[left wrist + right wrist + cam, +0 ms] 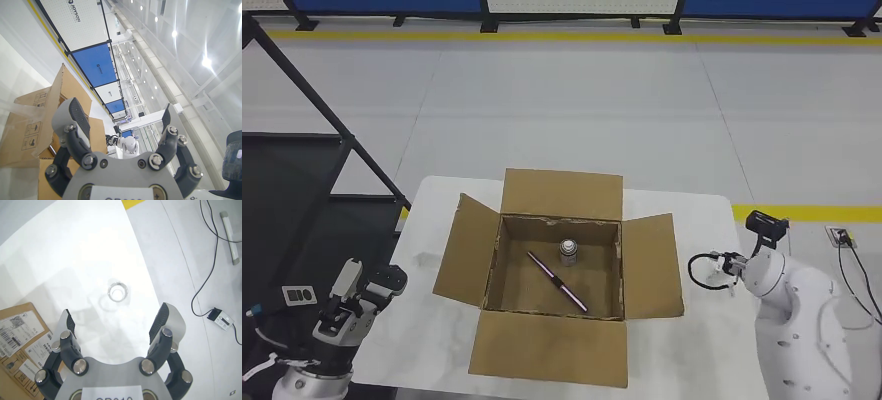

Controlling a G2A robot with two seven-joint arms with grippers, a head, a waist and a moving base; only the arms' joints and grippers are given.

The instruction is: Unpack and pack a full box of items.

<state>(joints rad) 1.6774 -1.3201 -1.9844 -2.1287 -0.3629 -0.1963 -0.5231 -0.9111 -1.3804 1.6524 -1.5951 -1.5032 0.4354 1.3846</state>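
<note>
An open cardboard box (553, 346) stands in the middle of the white table (697, 215), all its flaps folded out. Inside it stands a small grey bottle (567, 250), with a long purple pen (558, 282) lying slantwise beside it. A clear glass (118, 292) stands upright on the table to the right of the box. My right gripper (115, 310) hovers open just short of it with nothing between its fingers, and it sits beside the box's right flap (702, 270). My left gripper (121, 106) is open and empty, tilted upward off the table's left edge (384, 285), with the box (28, 121) to its side.
A black frame and dark mat (292, 190) stand left of the table. Cables and a small grey adapter (221, 319) lie on the floor past the table's right edge. Bare table surface lies to the right of the box.
</note>
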